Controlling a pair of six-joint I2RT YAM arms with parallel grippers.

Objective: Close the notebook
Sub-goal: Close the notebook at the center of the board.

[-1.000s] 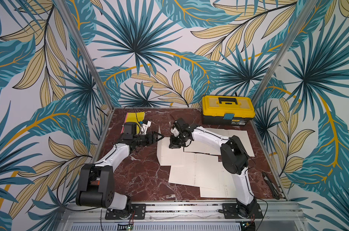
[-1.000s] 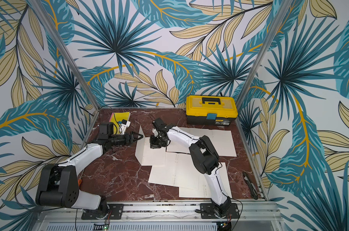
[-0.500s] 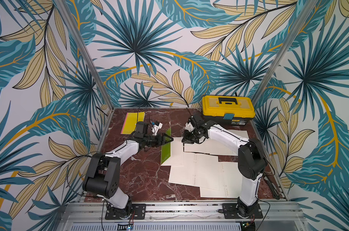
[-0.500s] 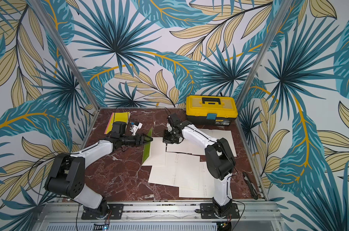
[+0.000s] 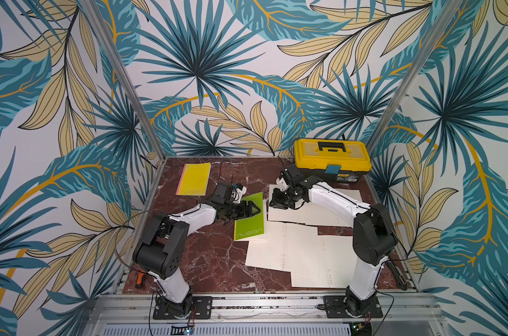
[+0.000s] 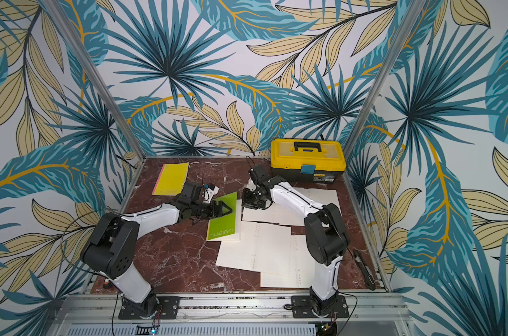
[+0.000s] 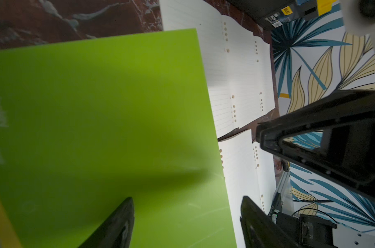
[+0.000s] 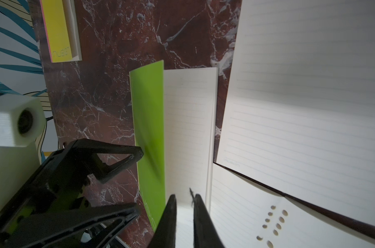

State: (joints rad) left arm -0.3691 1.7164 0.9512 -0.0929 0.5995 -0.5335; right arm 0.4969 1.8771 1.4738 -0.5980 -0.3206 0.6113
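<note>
The green notebook point(image 5: 250, 224) point(image 6: 222, 228) lies in the middle of the marble table, its cover face up and still raised above its pages. In the right wrist view the green cover point(image 8: 149, 120) still slants clearly, with a strip of white page beside it. My left gripper point(image 5: 255, 210) point(image 7: 186, 214) hovers open over the cover's far end, and nothing is between its fingers. My right gripper point(image 5: 274, 203) point(image 8: 185, 206) sits just right of the notebook's far corner. Its fingers stand a narrow gap apart and hold nothing.
Loose lined sheets point(image 5: 290, 247) spread right of the notebook and towards the front. A yellow notebook point(image 5: 194, 179) lies at the back left, a yellow toolbox point(image 5: 331, 158) at the back right. An orange-handled tool point(image 5: 139, 280) and a black cutter point(image 5: 398, 276) lie by the side rails.
The green cover swung over from standing upright to leaning over the pages. My left gripper followed it rightward. My right gripper drew back to the right and parted slightly.
</note>
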